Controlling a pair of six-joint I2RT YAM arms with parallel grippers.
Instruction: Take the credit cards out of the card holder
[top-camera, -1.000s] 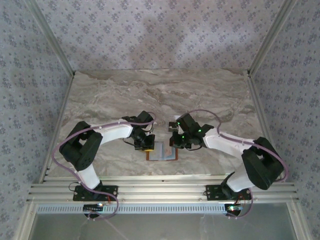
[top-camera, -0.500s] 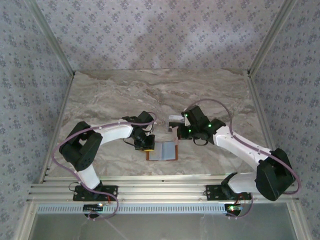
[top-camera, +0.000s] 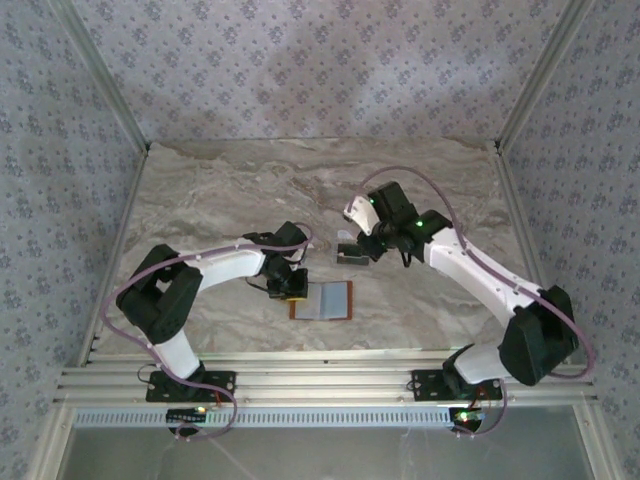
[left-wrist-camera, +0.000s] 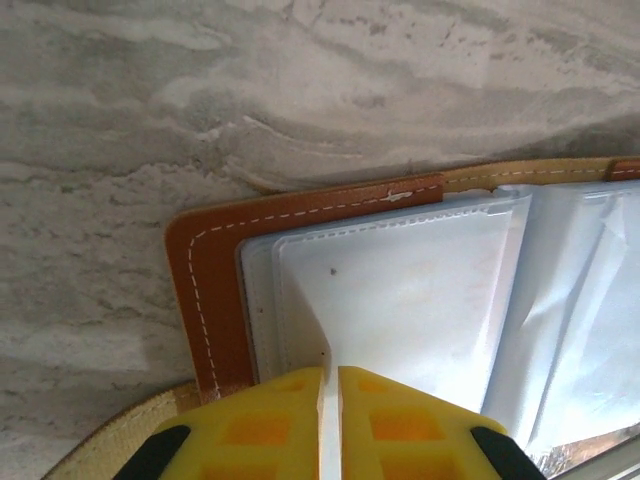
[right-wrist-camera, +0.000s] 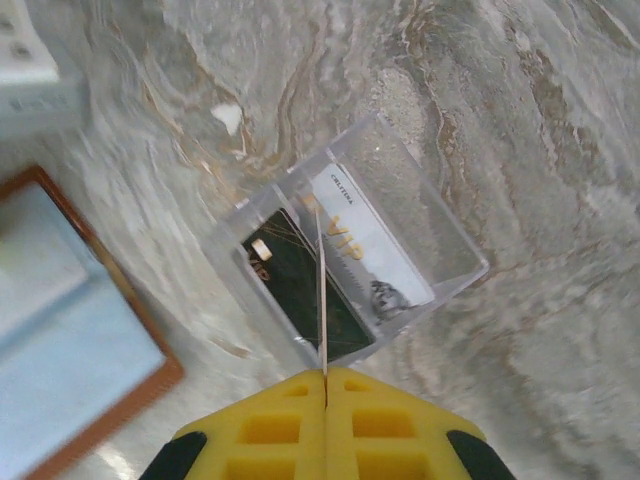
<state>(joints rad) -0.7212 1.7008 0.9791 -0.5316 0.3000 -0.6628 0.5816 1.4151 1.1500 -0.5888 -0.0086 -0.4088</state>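
Left gripper (left-wrist-camera: 329, 372): at brown leather wallet (left-wrist-camera: 200, 290), closure unclear.
Right gripper (right-wrist-camera: 325, 376): you pinch thin plastic card (right-wrist-camera: 321, 290) above clear plastic tray (right-wrist-camera: 450, 250), wallet's 1 o'clock.

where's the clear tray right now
The clear tray sits on the marble table just ahead of the right fingers in the right wrist view, the open card holder at its lower left.

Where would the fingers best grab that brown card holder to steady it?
Probably its bare leather border, from the left: the card holder lies open and flat, and that brown strip sticks out past the clear sleeves, leaving an edge to pinch.
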